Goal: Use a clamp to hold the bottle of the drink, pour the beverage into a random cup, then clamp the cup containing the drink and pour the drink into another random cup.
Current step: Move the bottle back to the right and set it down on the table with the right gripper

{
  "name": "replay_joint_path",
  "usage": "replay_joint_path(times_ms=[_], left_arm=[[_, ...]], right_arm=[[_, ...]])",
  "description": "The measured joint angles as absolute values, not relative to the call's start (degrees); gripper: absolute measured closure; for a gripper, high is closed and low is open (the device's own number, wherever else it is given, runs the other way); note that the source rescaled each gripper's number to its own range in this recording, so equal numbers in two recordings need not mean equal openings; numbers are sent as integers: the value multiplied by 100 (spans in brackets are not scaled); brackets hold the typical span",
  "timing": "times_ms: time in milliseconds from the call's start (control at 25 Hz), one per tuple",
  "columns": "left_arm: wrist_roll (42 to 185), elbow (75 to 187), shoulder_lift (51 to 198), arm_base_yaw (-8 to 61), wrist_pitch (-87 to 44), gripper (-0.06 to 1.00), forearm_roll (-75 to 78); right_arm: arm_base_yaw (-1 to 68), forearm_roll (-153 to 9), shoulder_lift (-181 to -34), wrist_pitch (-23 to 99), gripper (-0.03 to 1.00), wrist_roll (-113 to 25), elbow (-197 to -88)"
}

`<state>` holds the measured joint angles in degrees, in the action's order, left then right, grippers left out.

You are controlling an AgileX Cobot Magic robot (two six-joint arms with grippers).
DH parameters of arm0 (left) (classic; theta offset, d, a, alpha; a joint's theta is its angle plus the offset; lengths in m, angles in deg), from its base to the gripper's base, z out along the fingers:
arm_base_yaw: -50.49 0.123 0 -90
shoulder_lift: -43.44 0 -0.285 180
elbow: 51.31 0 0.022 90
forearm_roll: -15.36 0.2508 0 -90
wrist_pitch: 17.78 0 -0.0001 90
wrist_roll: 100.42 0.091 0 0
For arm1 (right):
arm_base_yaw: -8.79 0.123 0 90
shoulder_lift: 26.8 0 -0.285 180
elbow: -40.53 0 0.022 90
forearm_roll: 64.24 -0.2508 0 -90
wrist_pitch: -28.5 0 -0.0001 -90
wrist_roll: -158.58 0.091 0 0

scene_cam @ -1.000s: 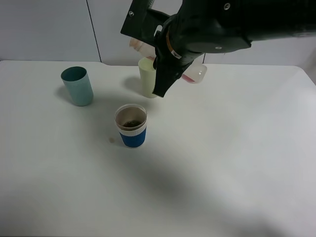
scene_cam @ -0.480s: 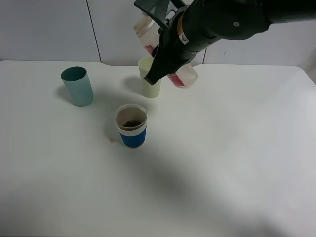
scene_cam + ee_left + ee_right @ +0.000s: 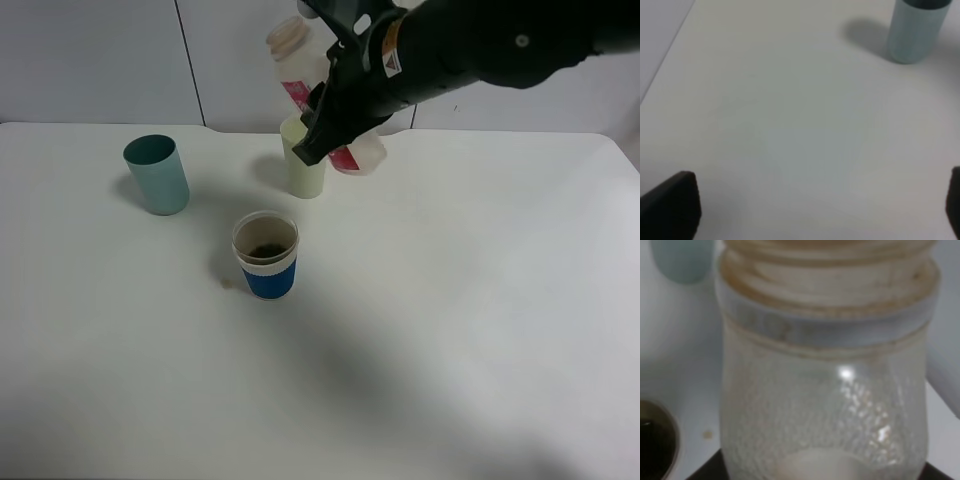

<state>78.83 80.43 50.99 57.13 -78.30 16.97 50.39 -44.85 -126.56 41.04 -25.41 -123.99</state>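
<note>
Right claw [image 3: 338,105] was pinching the bottle [image 3: 292,45], tilted, up by the yellow cup [image 3: 303,170] near the far edge of the bench [image 3: 480,300] (blue cup [image 3: 267,262] held something dark). Left claw [image 3: 812,206] was spread.

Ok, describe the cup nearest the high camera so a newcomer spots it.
On the white table, three cups stand left of centre. The blue-banded cup is closest to the high camera, in front of the teal cup and the pale yellow cup. Unlike those plain ones, it has a blue band under a white collar, with dark contents inside.
</note>
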Motion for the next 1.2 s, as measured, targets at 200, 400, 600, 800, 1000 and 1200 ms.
replay_joint_path(times_ms=[200, 400, 600, 800, 1000, 1200], left_arm=[[7883, 8043, 5099, 5713, -7830, -6, 1697], [7883, 8043, 5099, 5713, -7830, -6, 1697], [7883, 8043, 5099, 5713, -7830, -6, 1697], [7883, 8043, 5099, 5713, -7830, -6, 1697], [7883, 8043, 5099, 5713, -7830, -6, 1697], [7883, 8043, 5099, 5713, -7830, -6, 1697]], right_arm=[[4758, -5241, -12441, 3241, 97, -3304, -11428], [4422, -5677, -12086, 2505, 97, -3728, -10605], [4078, -6037, -11942, 1795, 97, -3811, -9870], [3826, -6424, -11934, 712, 97, -4078, -9178], [3655, -7033, -11941, -402, 97, -4646, -8691], [3459, -7306, -11946, -1260, 97, -4861, -8332]])
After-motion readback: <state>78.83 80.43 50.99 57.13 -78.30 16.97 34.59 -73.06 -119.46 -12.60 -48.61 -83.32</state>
